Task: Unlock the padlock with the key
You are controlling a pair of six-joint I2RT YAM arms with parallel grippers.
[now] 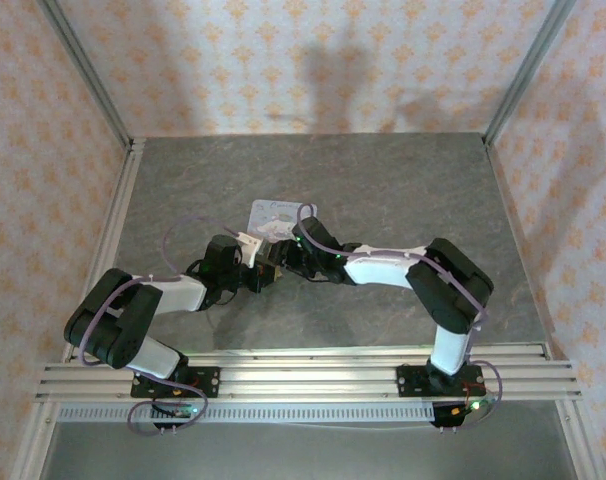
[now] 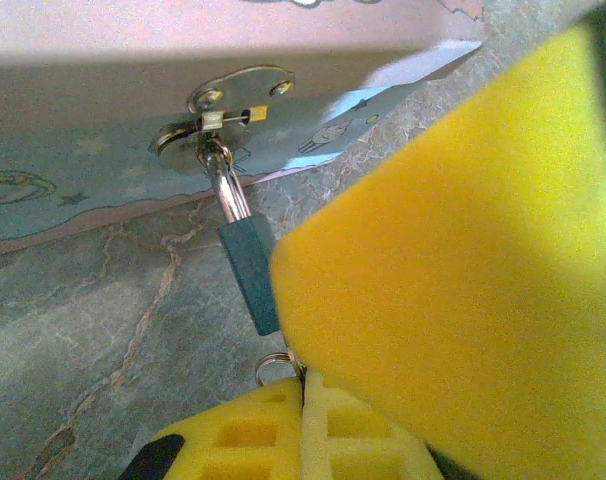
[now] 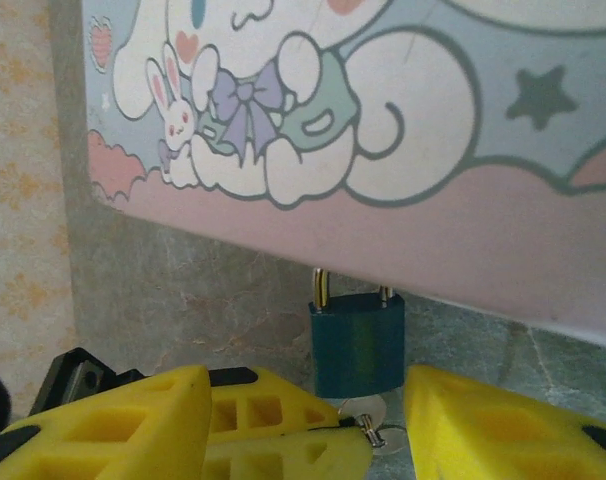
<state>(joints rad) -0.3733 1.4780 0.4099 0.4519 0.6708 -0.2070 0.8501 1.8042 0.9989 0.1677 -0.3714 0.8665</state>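
The tin (image 3: pixel 403 150) is lying flat, and you're working at its hasp (image 2: pixel 233 88). Your right gripper (image 3: pixel 310 400) is standing spread just off that edge of the tin, its fingers (image 3: pixel 513 430) either side of the padlock (image 3: pixel 355 345), which is hanging off the hasp. Your left gripper (image 2: pixel 303 385) is pinching the key (image 3: pixel 368 415) at the padlock's end away from the tin; the blade is probably seated, though that's hidden. You should be closing the right fingers on the body first, then twisting the key squarely.
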